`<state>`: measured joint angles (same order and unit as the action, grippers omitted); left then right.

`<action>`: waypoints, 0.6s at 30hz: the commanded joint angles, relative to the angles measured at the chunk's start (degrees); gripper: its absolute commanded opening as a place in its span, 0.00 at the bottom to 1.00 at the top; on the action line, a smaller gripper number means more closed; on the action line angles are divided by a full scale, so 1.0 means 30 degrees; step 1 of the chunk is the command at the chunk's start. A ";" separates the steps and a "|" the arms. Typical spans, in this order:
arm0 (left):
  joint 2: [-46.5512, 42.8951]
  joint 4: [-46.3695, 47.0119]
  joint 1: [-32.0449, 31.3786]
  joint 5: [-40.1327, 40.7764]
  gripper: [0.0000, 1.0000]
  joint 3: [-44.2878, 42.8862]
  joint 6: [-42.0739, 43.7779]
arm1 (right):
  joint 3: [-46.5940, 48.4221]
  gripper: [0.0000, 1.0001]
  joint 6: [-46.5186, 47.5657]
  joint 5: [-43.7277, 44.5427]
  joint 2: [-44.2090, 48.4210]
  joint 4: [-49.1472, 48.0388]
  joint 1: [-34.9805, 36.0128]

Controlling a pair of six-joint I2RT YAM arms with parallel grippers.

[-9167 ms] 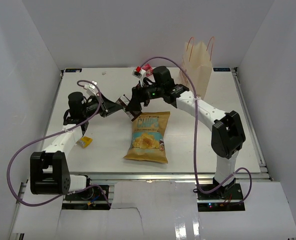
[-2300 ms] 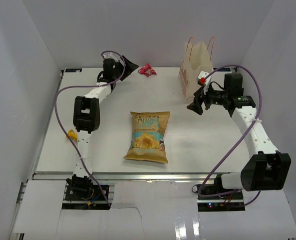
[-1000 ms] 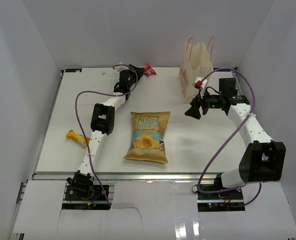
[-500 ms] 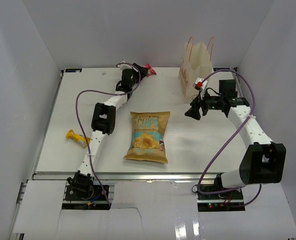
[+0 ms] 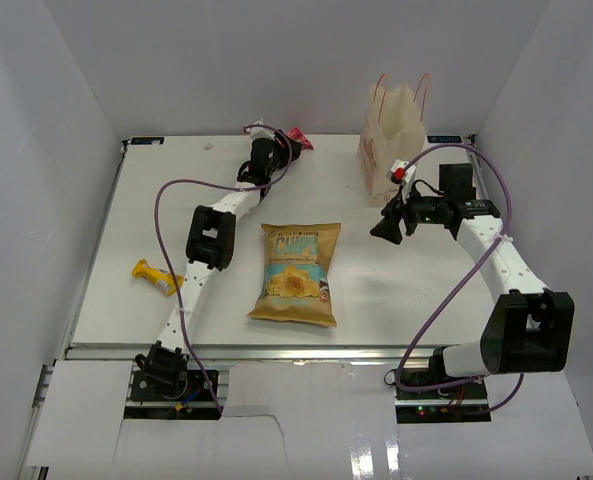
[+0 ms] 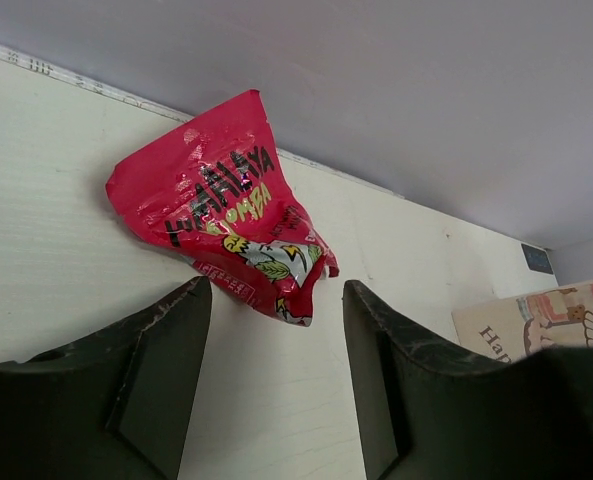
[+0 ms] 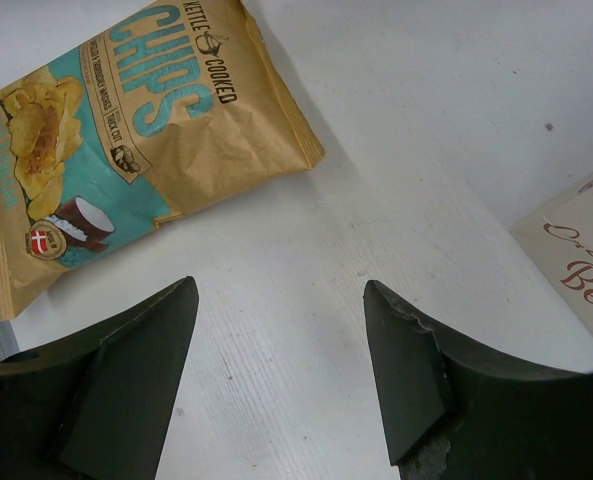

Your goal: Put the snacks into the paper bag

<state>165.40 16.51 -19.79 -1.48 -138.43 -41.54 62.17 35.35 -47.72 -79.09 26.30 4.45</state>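
A pink-red snack packet [image 6: 226, 205] [image 5: 298, 139] lies at the table's far edge. My left gripper [image 6: 276, 295] [image 5: 282, 147] is open just short of it, the packet's near corner reaching toward the gap between the fingers. The big yellow-and-blue chips bag [image 5: 296, 272] [image 7: 126, 130] lies flat mid-table. A small yellow packet [image 5: 154, 277] rests at the left. The cream paper bag [image 5: 395, 135] [image 7: 576, 260] stands upright at the back right. My right gripper [image 7: 281, 300] [image 5: 386, 227] hangs open over bare table between the chips bag and the paper bag.
White walls close in the table at the back and both sides. Purple cables loop off both arms. The left arm [image 5: 211, 235] stretches from the near left across to the far edge.
The left gripper has crept right along the far edge, closing in on the pink-red packet. The right gripper has moved well to the right.
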 commanded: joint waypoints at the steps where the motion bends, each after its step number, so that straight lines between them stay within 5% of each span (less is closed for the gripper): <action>1: -0.0790 -0.2017 -0.0141 0.0052 0.65 0.0061 0.0225 | -0.0128 0.73 0.0051 -0.0117 0.0553 -0.0594 -0.0135; 15: -0.0085 -0.1989 -0.0141 -0.0534 0.34 -0.0790 -0.1124 | -0.0421 0.73 0.0081 0.0059 0.0875 -0.0624 -0.0164; 18: -0.0085 -0.1959 -0.0112 -0.0504 0.20 -0.0790 -0.1212 | -0.0451 0.72 0.0110 0.0088 0.0904 -0.0624 -0.0193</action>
<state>165.66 12.05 -19.79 -2.37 -139.15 -44.95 61.65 35.35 -47.44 -77.95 25.45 4.19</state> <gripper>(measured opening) 0.222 0.725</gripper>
